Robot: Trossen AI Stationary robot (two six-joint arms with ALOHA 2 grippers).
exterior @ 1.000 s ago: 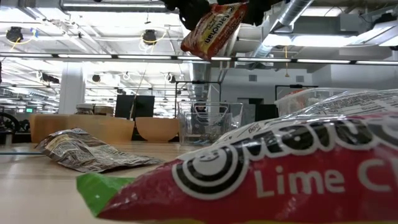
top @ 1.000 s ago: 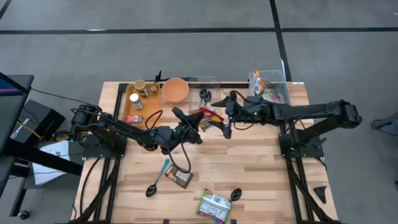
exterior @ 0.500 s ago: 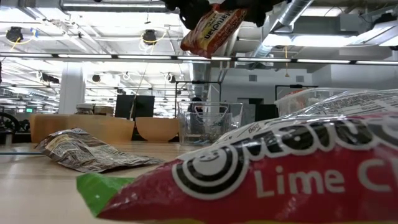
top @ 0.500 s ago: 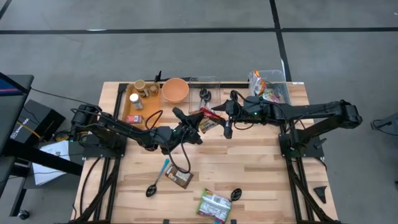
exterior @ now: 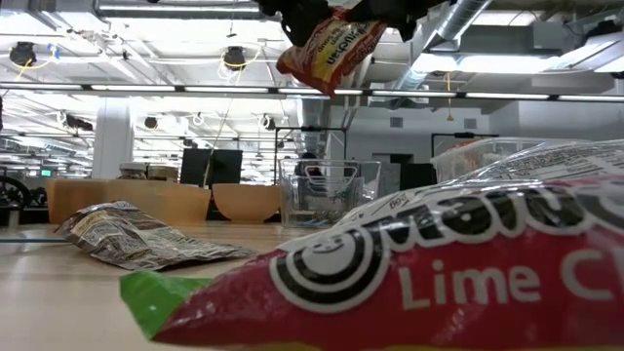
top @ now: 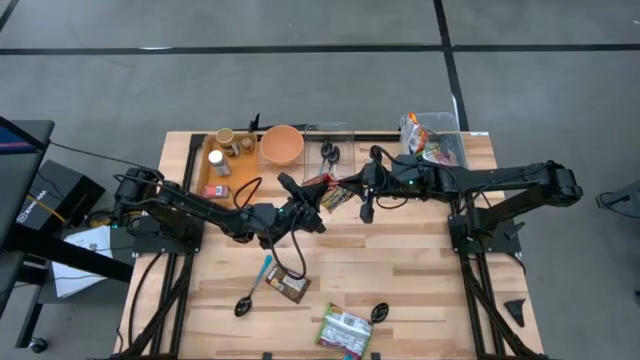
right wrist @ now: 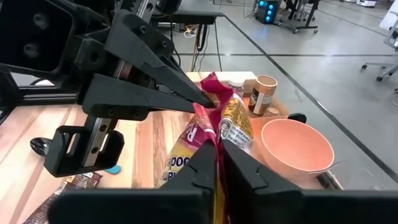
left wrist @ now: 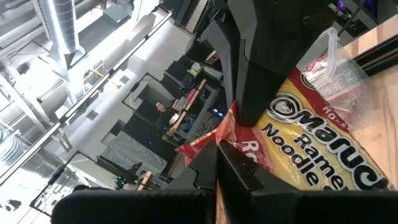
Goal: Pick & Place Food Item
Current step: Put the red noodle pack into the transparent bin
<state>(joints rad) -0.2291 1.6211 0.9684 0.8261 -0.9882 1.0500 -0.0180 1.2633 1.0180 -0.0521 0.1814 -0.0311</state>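
Ramen packet (top: pixel 335 193) is up in the air over the back middle of the table (top: pixel 420 280), pinched between both arms at once. Looks like a mid-air handover.

Left gripper (top: pixel 318 195): jaws fully shut on one end of the packet. Right gripper (top: pixel 352 190): jaws also closed down, clamped on the same end; the right wrist view shows the red crimped seam (right wrist: pixel 208 112) sandwiched between its fingers (right wrist: pixel 249 177). In the low view the packet (exterior: pixel 330 49) hangs tilted, high above the table, clear of everything.

Handling, my read:
- Light, so no load problem for either arm.
- Soft film wrapper over a brittle noodle block. The wrapper will crumple and swing; the block cracks if squeezed across the middle.
- Film is slick. Best hold is the flat crimped end seam, which is where both sets of jaws seem to be now.
- Two grips on one soft bag: if the arms pull apart before one lets go, the seam could tear or slip.

Likely destination is the clear bin (top: pixel 438 140) at the back right, which already has packets in it, but that's a guess. Orange bowl (top: pixel 282 144) and the tray (top: pixel 200 170) of small jars sit just behind the handover point, untouched.
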